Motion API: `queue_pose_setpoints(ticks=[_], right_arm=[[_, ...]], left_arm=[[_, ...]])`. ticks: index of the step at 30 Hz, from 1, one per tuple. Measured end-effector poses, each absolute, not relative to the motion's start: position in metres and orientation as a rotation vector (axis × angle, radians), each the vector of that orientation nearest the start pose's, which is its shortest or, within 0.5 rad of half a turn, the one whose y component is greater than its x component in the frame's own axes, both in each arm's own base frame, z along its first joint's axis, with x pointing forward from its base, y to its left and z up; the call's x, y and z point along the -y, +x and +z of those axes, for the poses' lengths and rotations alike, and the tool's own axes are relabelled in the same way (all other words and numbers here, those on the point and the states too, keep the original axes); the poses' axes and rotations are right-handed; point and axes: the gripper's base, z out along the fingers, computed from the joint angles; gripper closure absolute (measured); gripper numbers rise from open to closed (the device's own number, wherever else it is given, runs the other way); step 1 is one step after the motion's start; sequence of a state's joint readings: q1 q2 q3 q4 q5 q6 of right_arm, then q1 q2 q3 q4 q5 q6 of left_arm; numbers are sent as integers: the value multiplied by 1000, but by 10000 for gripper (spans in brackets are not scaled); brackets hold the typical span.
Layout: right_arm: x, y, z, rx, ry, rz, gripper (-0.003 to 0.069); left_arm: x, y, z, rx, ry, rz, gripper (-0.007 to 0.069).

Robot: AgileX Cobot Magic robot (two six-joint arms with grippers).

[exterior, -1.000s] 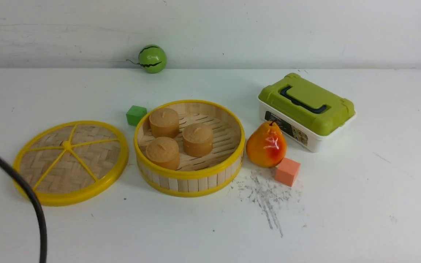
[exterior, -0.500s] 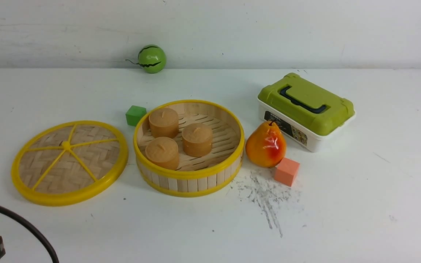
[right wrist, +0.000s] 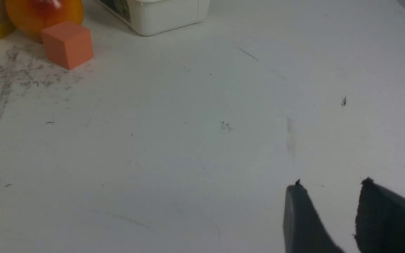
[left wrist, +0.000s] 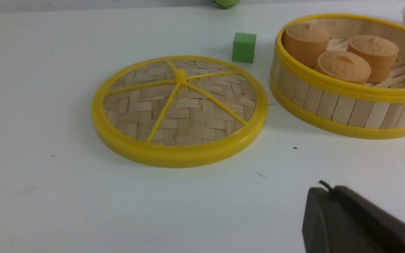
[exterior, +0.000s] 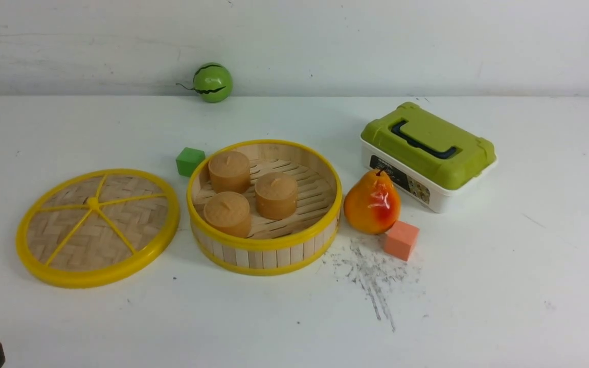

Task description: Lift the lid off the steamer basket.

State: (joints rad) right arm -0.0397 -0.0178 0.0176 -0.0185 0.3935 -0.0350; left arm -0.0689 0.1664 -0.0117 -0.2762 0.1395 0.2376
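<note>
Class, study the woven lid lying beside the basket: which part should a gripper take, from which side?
Likely the yellow rim of the lid, from above on its left edge, away from the steamer basket: it lies flat, the rim stands proud of the weave, the knob looks small.

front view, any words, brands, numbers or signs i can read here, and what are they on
No text here can be read.
Dark label on the front wall of the white rectangular plastic box with a green lid: a short pale word along its top edge, too small and blurred to read; the small coloured panels beside it are also illegible.
The right wrist view catches only a corner of that label, also unreadable.
Nothing else in any view carries writing.
</note>
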Motion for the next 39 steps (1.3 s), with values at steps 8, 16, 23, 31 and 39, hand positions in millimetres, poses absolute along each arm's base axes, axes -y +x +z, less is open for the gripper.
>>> queue_pose_setpoints(ticks=[8, 16, 23, 31, 39], right_arm=[[3, 52, 173, -1877, -7, -70, 419], [3, 52, 173, -1877, -7, -70, 419], [3, 52, 173, -1877, -7, -70, 419], [3, 52, 173, -1877, -7, -70, 419], [3, 52, 173, -1877, -7, -70, 419]], left_arm=[[6, 53, 174, -1838, -38, -167, 637], [4, 52, 168, -1898, -43, -125, 637], [4, 52, 168, -1897, 7, -88, 637], [4, 52, 168, -1898, 8, -91, 636], [4, 52, 168, -1898, 8, -91, 629]])
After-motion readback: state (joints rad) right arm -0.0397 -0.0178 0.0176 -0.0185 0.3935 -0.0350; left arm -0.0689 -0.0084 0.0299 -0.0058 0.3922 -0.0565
